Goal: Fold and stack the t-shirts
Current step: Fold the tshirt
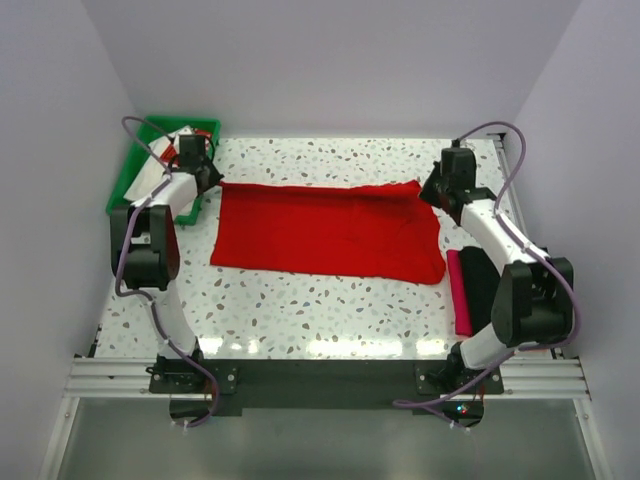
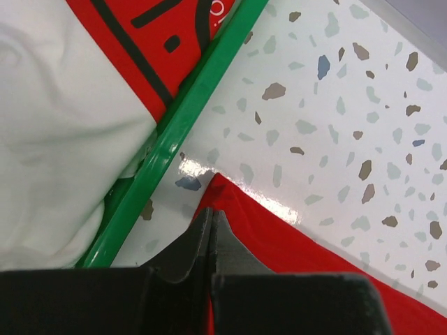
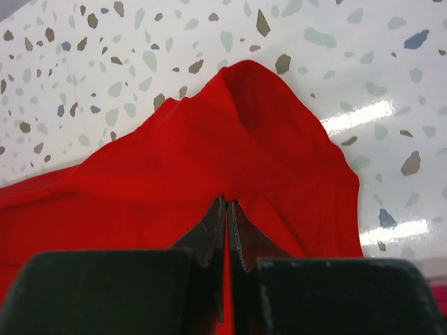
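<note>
A plain red t-shirt (image 1: 330, 232) lies spread wide across the middle of the table. My left gripper (image 1: 212, 180) is shut on its far left corner, and red cloth (image 2: 293, 244) shows between the closed fingers (image 2: 211, 213). My right gripper (image 1: 432, 188) is shut on the far right corner, where the red cloth (image 3: 209, 139) bunches up around the pinched tips (image 3: 227, 202). A white t-shirt with a red print (image 2: 63, 139) lies in the green tray (image 2: 188, 118). Folded magenta (image 1: 463, 290) and black (image 1: 482, 272) shirts lie beside the right arm.
The green tray (image 1: 125, 180) stands at the far left corner, its rim close to my left gripper. White walls close in the table on the left, back and right. The speckled tabletop (image 1: 300, 305) shows in front of the red shirt.
</note>
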### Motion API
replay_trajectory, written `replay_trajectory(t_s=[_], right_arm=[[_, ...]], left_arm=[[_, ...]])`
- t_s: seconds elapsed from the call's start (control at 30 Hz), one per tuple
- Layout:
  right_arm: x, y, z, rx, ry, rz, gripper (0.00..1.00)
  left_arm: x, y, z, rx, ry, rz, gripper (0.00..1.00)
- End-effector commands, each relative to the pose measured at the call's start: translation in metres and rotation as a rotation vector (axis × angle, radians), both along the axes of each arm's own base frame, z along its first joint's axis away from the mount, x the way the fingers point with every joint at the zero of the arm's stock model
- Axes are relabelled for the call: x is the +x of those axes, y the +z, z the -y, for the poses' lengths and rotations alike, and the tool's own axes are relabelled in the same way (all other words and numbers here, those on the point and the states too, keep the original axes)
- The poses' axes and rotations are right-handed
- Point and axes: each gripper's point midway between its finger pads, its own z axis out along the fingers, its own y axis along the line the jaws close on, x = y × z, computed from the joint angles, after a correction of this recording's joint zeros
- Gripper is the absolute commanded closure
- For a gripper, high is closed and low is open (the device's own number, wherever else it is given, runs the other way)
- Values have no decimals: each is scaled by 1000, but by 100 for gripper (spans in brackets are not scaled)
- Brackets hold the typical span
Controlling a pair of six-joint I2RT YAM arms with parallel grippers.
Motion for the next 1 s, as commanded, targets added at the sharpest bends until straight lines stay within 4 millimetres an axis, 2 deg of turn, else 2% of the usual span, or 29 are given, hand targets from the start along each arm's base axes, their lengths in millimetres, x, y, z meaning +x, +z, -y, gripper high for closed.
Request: replay_trajectory(t_s=[0.0,0.07,0.17,0.33,0.47,0.5,0.57,0.7,0.97], right_arm=[[-16,18,-3,7,-16,67,100],[-27,19,-9,9,3,68,100],[-44,11,-15,-15,12,43,100],[-65,1,-7,-52,-12,3,100],[-75,-6,-5,-58,-18,-14,100],[-78,-9,-3,-63,-21,-23,100],[-82,-15,-2,-67,-25,-42,100],[-93,-26,-1,-65,-25,-70,100],[-108,-45,-16,4,30,-99,100]], left_arm=[[-1,31,-5,-13,26,83,100],[-4,32,-5,-20,28,84,100],[-10,28,-3,-29,29,74,100],[-24,20,2,-56,25,51,100],[-39,21,5,-84,39,61,100],[-47,13,7,-89,37,41,100],[-52,13,8,-101,45,43,100],[-71,-3,9,-111,66,-2,100],[-83,-16,11,-130,81,-32,100]])
